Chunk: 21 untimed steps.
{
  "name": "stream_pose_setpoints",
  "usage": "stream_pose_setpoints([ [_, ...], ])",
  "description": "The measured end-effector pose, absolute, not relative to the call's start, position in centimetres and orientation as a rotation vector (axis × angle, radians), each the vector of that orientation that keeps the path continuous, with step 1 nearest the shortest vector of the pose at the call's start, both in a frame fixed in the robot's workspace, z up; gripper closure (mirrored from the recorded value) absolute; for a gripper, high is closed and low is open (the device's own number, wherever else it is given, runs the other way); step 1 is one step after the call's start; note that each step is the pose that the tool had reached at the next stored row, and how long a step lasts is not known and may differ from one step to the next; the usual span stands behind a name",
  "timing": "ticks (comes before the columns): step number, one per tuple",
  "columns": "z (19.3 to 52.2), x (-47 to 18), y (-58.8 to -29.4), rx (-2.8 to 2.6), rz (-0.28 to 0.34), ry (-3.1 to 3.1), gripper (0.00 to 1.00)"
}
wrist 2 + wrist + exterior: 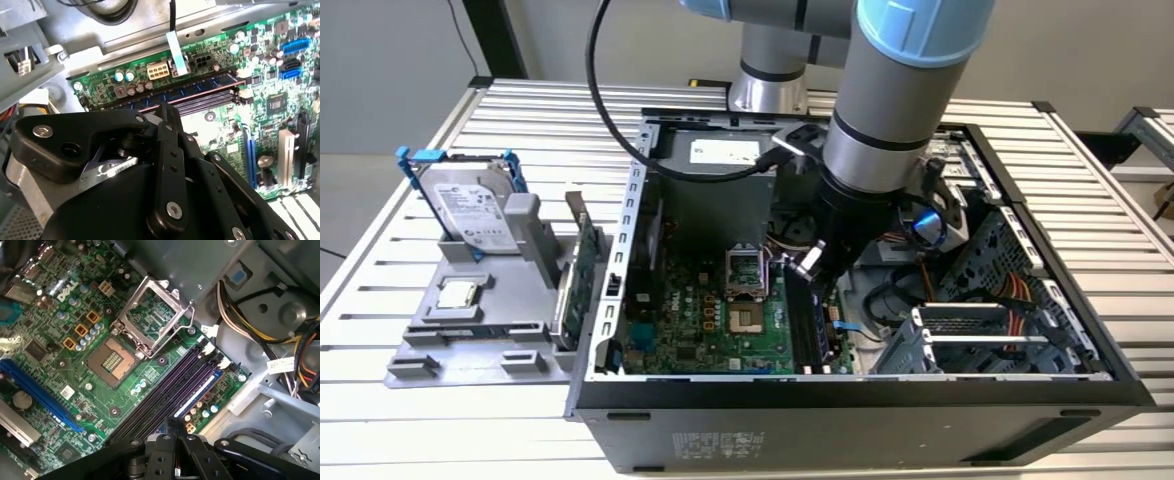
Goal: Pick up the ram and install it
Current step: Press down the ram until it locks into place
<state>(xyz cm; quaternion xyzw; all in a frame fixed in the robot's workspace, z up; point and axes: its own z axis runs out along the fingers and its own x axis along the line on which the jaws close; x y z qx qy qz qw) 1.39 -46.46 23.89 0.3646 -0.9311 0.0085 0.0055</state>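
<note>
The ram [210, 83] is a thin blue stick lying along the outermost black slot of the motherboard [60, 315], next to the case's inner wall. It shows again in the first wrist view as a blue strip [200, 392] beside the empty black slots [165, 395]. My gripper [807, 265] hangs low inside the open computer case, directly over those slots. Its black fingertips are shut together [167, 111] over the middle of the ram's length [175, 426]. I cannot tell whether the tips touch the stick. Nothing is held between them.
An open CPU socket [112, 360] with its raised metal frame lies beside the slots. Cable bundles [300, 355] and the drive cage [987, 330] crowd the other side. On the exterior view's left, a grey tray [467, 345] carries a hard drive [467, 205] and a green card [587, 270].
</note>
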Motion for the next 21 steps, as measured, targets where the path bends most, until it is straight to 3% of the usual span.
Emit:
stream_pose_setpoints([
  [7,23.91,1.38,-46.46,1.2,0.017,-2.894,1.0],
  [13,23.9,1.38,-46.46,1.24,-0.097,-2.908,1.0],
  [21,23.9,1.39,-46.46,1.437,-0.1,-2.811,1.0],
])
